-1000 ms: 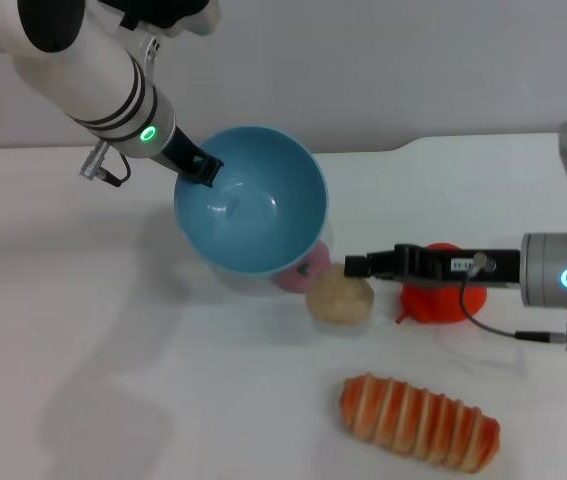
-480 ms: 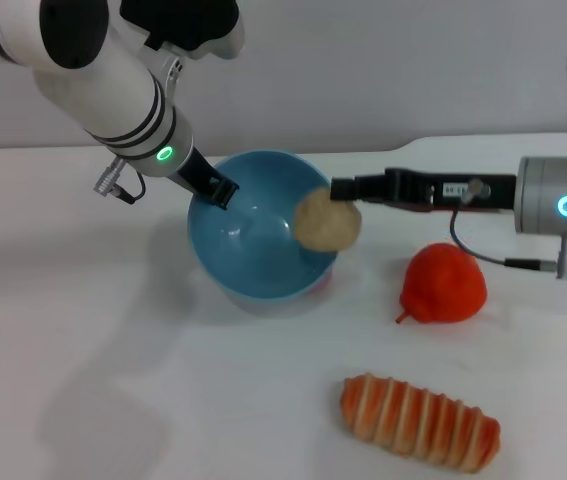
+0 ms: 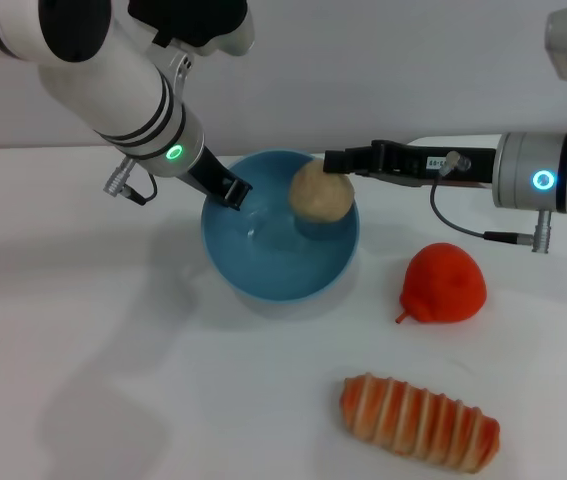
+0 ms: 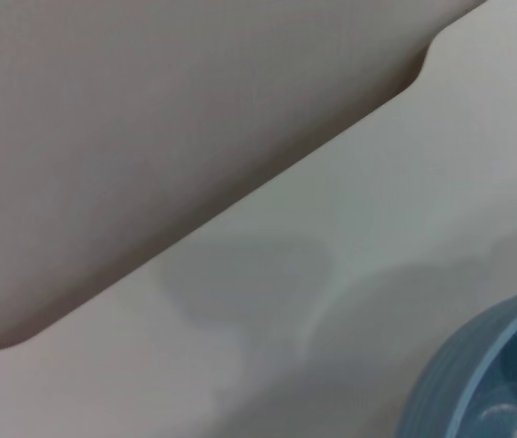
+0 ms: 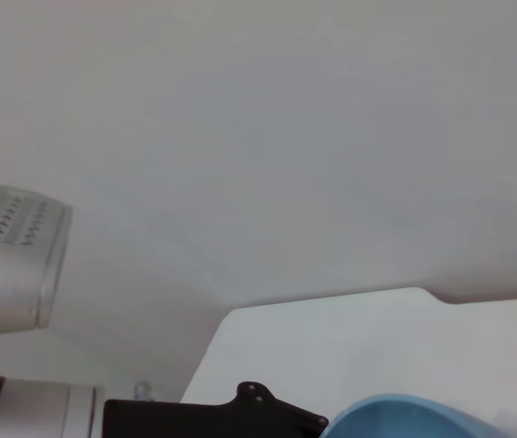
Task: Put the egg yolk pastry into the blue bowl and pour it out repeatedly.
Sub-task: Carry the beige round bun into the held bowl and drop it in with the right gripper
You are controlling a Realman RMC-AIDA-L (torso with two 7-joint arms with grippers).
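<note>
The blue bowl (image 3: 279, 258) is held upright above the white table, its rim also showing in the left wrist view (image 4: 486, 379) and the right wrist view (image 5: 422, 418). My left gripper (image 3: 233, 191) is shut on the bowl's left rim. The beige egg yolk pastry (image 3: 321, 192) hangs over the bowl's back right rim, held by my right gripper (image 3: 335, 162), which reaches in from the right and is shut on it.
A red fruit (image 3: 444, 283) lies right of the bowl. An orange-striped bread loaf (image 3: 419, 421) lies near the front right. The table's back edge with a notch runs behind the bowl.
My right gripper has lifted the pastry off the table and carried it over the bowl's rim. My left gripper has turned the tilted bowl upright and moved it sideways, covering the pink ball.
</note>
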